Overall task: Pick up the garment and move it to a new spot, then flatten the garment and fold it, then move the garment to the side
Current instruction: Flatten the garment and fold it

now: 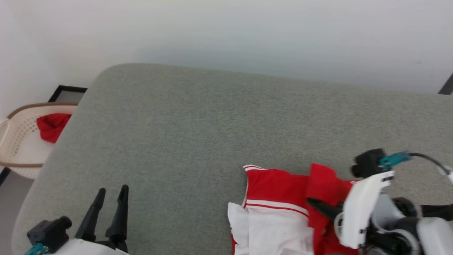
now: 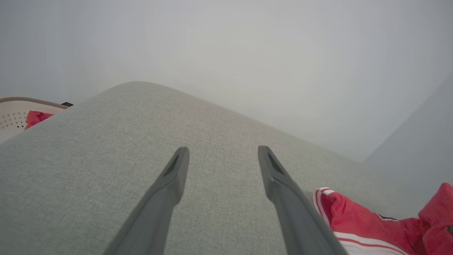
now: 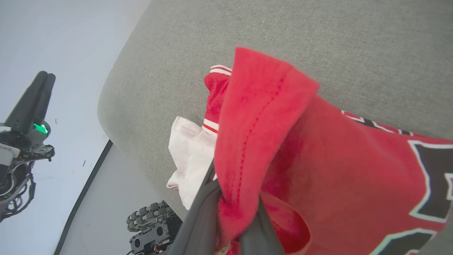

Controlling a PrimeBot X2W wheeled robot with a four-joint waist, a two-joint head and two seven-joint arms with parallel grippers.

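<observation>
The garment (image 1: 279,198) lies bunched at the front right of the grey padded surface (image 1: 212,124), red body up and a white sleeve toward the near edge. My right gripper (image 1: 318,207) is shut on a fold of its red fabric. In the right wrist view the red cloth (image 3: 269,141) drapes over the two dark fingers (image 3: 201,216), and black-and-white lettering shows at the right. My left gripper (image 1: 111,193) hangs open at the front left, well apart from the garment. In the left wrist view its fingers (image 2: 166,191) stand wide apart over bare surface, with the garment (image 2: 361,219) at the lower right.
A cream laundry basket (image 1: 17,141) holding a plain red cloth bunch (image 1: 52,125) stands on the floor off the surface's left end. A pale wall runs behind the surface. The robot's wheeled base (image 3: 152,226) shows below the near edge.
</observation>
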